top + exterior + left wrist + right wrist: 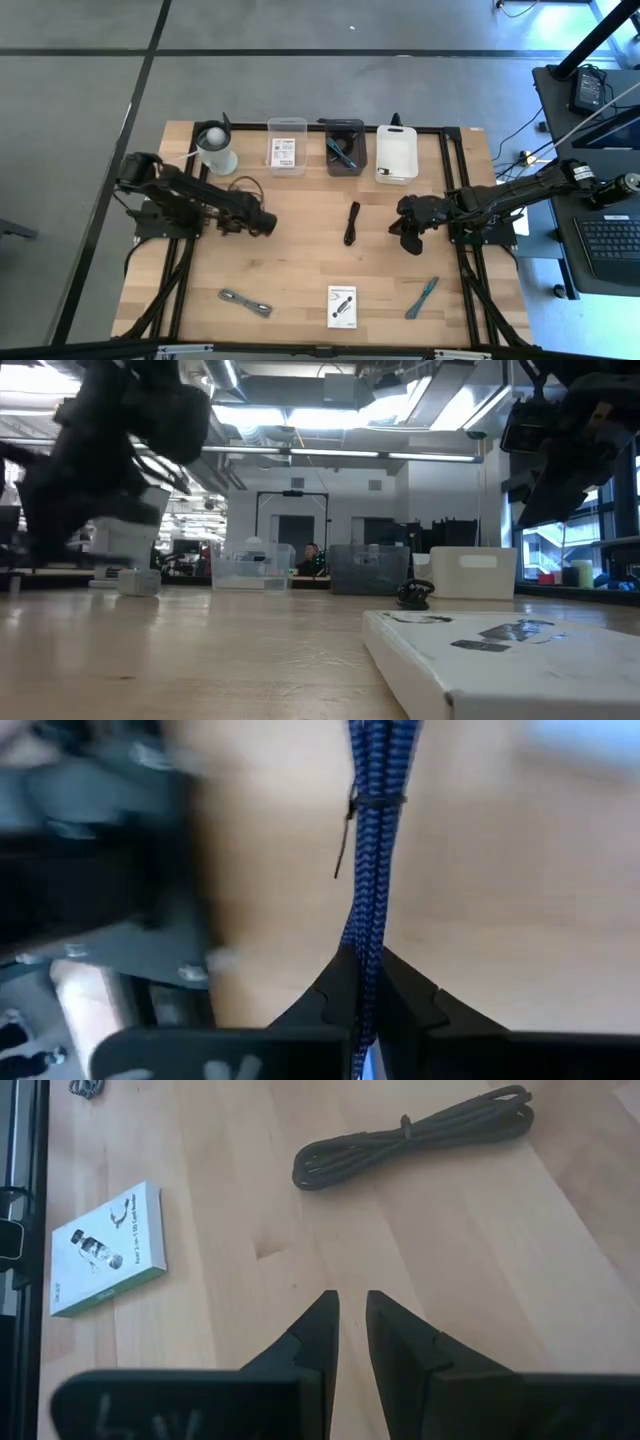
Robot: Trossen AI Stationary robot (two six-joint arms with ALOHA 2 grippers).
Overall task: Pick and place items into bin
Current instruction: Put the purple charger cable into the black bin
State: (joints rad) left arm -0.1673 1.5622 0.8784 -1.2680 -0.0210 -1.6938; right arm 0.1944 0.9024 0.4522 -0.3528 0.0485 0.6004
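On the left of the worktop, the left gripper holds a blue braided cable pinched between its fingers. It likely needs carrying to a far bin. The right gripper, fingers narrow, hovers near a black cable coil.

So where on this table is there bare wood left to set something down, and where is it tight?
Bare wood lies between the left gripper and the black cable, and along the near edge between the grey strip and the white box. The far edge is crowded: cup, clear bin, dark bin, white bin.
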